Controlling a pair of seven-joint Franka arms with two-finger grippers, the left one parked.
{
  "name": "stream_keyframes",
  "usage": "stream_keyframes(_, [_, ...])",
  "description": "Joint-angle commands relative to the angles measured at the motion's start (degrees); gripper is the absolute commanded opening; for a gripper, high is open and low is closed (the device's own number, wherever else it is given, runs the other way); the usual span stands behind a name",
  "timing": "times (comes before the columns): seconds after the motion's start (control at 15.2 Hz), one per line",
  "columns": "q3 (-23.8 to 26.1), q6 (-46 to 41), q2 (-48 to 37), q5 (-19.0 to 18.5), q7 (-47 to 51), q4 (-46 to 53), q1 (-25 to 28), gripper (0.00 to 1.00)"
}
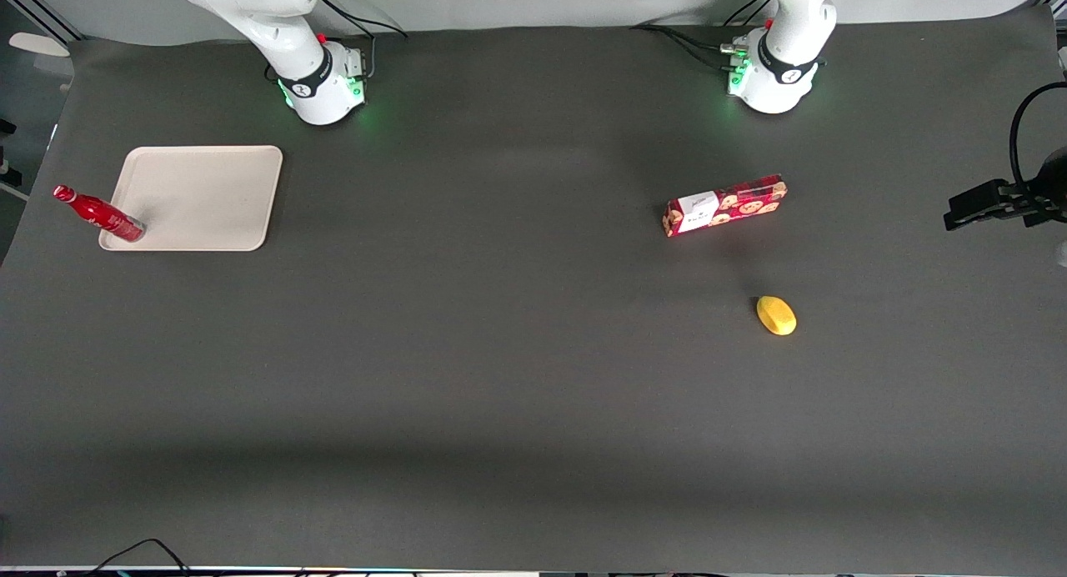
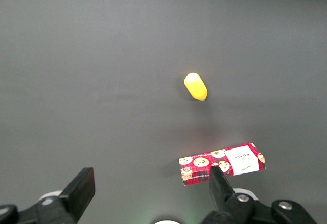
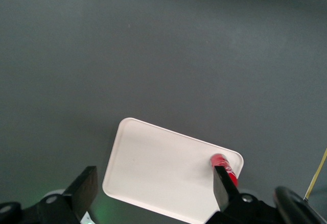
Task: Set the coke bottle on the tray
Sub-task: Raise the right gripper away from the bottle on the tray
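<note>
gripper (image 3: 153, 191) released, fingers spread wide and holding nothing, hanging high above the tray (image 3: 153, 168). coke bottle (image 1: 100, 215) stands upright in a corner of the tray (image 1: 200, 195), well below the gripper and close under one fingertip (image 3: 220, 183).

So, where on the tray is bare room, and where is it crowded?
The coke bottle stands at the tray corner nearest the camera. The rest, up to the rim by the arm's base, is bare. The end effector, open, hangs high above it.
</note>
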Motion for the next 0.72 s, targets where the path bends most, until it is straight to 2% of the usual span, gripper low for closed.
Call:
stream_keyframes(0.0, [8.1, -1.8, -2.9, -1.0, 10.3, 0.1, -0.3, 1.00])
stream_keyframes(0.4, [22.6, -3.1, -4.3, -1.1, 30.1, 0.7, -0.1, 1.00])
stream_keyframes(0.66, [24.5, -3.2, -3.3, -1.3, 32.2, 2.1, 0.1, 1.00])
